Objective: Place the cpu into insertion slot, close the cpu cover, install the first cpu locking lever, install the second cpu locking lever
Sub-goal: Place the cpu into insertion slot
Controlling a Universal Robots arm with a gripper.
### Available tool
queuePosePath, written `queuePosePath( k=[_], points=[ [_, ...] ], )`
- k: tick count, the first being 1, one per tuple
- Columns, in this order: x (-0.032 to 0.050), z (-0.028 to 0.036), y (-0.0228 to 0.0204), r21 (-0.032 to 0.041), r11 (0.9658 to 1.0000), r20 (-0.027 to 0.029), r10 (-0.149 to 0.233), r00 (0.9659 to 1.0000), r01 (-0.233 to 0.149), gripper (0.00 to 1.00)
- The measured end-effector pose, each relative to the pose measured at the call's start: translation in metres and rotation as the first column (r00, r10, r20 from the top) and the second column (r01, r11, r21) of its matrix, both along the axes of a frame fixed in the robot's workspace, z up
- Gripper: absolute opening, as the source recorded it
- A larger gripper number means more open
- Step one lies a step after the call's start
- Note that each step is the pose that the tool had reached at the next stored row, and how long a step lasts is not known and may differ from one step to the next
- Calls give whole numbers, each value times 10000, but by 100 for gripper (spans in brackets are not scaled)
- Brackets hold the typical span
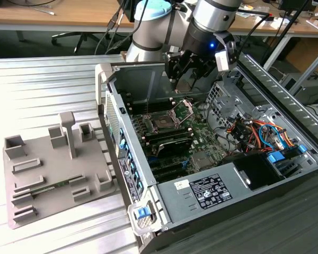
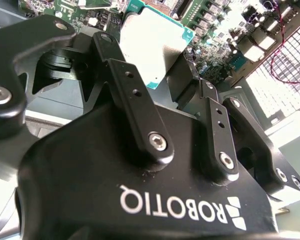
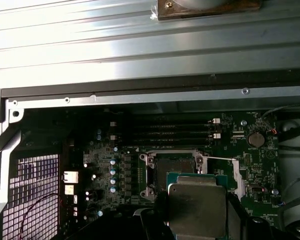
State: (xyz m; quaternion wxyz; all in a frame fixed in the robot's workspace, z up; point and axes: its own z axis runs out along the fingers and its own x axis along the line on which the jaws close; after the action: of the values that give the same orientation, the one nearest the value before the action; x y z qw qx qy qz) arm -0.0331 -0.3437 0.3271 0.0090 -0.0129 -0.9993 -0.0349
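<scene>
**CPU in the gripper, held above the open socket**

- Gripper (image 1: 186,79): jaws wide apart on the cpu (image 3: 196,207), gripping it by two opposite edges. In the second wrist view, the black fingers (image 2: 132,95) flank the cpu's pale metal top (image 2: 152,42).
- cpu: held flat, with a green rim showing round the metal lid. It is in the air, clear of the board (image 3: 250,165) and not seated.
- Insertion slot (image 3: 172,172) (image 1: 163,123): a dark square lying bare just beyond the cpu in the first wrist view. In the exterior view it sits below the gripper, on the half of the board towards the far wall of the computer case (image 1: 148,79).
- cpu cover (image 1: 183,109): tilted up off the slot, at the slot's right-hand edge.
- Memory slots (image 3: 170,132): long and black, between the insertion slot and the edge of the board.
- Grey fixture tray (image 1: 47,169): on the ribbed table (image 1: 53,84), beside the case on the exterior view's left.
</scene>
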Motion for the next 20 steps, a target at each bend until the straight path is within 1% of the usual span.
queuePosePath(
  k=[20],
  points=[
    [0, -43, 0, 0, 10000, 0, 0, 10000, 0, 55]
  ],
)
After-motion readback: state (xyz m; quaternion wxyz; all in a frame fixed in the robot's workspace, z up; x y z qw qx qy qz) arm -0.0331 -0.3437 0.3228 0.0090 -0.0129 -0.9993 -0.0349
